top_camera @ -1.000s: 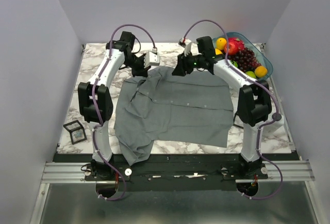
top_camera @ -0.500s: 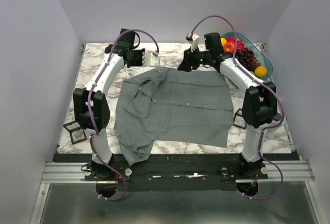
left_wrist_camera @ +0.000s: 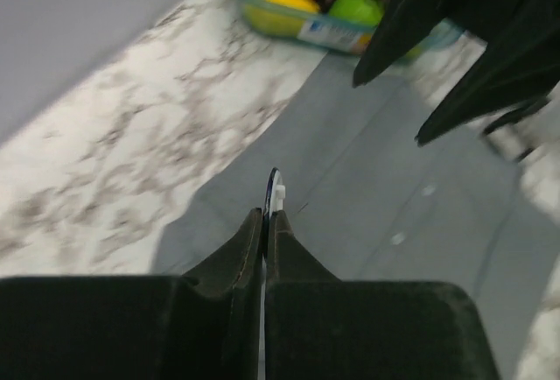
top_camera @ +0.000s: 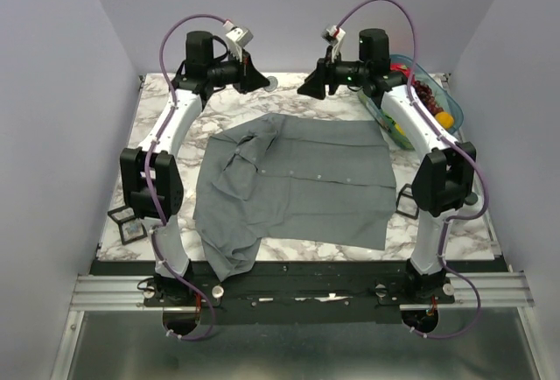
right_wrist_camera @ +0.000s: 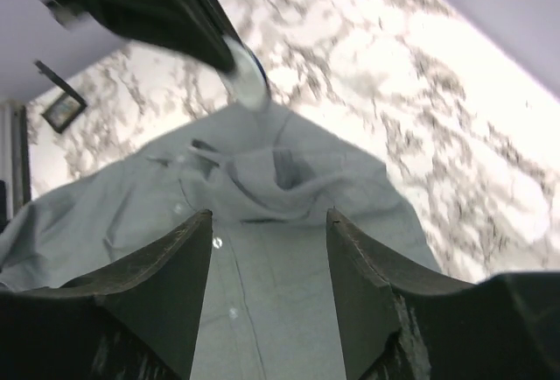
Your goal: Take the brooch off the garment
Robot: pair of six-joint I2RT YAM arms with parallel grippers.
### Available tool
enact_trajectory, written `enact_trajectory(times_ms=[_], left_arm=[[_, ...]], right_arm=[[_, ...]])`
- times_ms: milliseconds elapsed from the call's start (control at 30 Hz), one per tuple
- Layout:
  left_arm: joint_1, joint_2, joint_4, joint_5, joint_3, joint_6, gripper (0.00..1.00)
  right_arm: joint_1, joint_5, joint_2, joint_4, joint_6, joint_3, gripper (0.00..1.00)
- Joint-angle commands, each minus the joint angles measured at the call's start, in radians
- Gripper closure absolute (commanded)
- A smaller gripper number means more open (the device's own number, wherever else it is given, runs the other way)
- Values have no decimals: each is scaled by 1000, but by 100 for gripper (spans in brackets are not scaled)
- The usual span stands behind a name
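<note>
Since a second ago both arms have risen off the collar end of the shirt [top_camera: 297,179] and now hang above the far edge of the surface [top_camera: 157,126].

The left pincer [left_wrist_camera: 267,218] is clenched on the brooch [left_wrist_camera: 275,189], held edge-on at its tips, clear of the cloth. The right pincer [right_wrist_camera: 267,222] is spread wide, empty.

Removal looks done; only setting the brooch down may remain.

The bowl [left_wrist_camera: 306,30] at far right holds fruit: apple, citrus, grapes.

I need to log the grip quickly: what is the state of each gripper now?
Left gripper: closed, holding the brooch.
Right gripper: open, holding nothing.
</note>
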Motion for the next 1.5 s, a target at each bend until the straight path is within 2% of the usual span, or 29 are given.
enact_trajectory(times_ms=[0,267,467,833,1000,1300,1467], left_arm=[[5,-25,717,226,-164,-787,100],[7,-17,920,270,-231,-934,100],[5,-10,1011,289,-258,-1013,100],[-13,-8,1018,285,-267,-1004,100],[-21,1,1020,298,-253,-1001,100],[-25,6,1017,304,-248,-991,100],[-27,12,1015,307,-242,-990,100]], right_arm=[[-7,-132,21,74,128,63,36],[-5,-162,-2,154,255,-12,33],[2,-160,-7,230,355,-30,33],[16,-324,44,385,480,7,36],[21,-294,62,391,498,20,43],[27,-289,84,416,522,43,46],[27,-266,86,417,530,42,53]])
